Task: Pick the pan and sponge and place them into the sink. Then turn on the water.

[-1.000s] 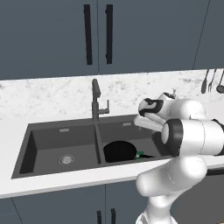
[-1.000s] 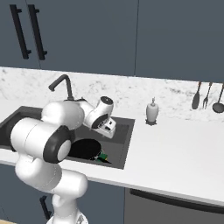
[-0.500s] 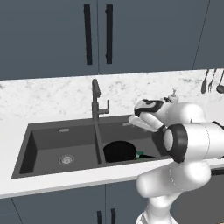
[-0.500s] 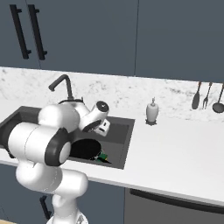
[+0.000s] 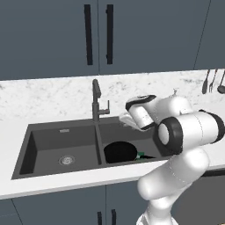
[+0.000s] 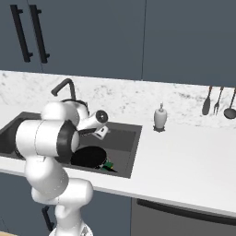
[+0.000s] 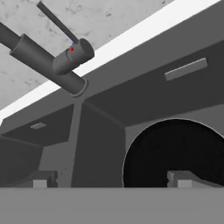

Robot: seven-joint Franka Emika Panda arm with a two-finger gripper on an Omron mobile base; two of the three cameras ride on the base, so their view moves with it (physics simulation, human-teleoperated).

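- Since a second ago, the gripper [image 5: 124, 118] has travelled from the right end of the sink [image 5: 30, 145] toward the faucet [image 5: 96, 102]; the base cameras have not shifted.
- Gripper [image 6: 102, 132]: jaws stand wide apart and hold nothing; in the hand view its two fingertips [image 7: 39, 180] are set far from each other, one over the left basin and one over the pan [image 7: 179, 151].
- Gripper position: above the right basin, just to the right of the faucet, not touching it.
- Faucet [image 7: 41, 56]: tall, dark grey, at the back of the sink over the divider, with its thin side lever [image 7: 57, 22] sticking out; no stream shows at the spout.
- Pan [image 5: 119, 152]: black, flat on the floor of the right basin, in front of and to the right of the faucet.
- Sponge [image 6: 108, 165]: a green edge shows beside the pan at the front of the right basin.
- Left basin: round drain [image 5: 66, 160] exposed.
- Soap dispenser [image 6: 159, 117]: on the counter, well to the right of the faucet.
- Utensils [image 6: 218, 101]: hanging on the wall, farther right.
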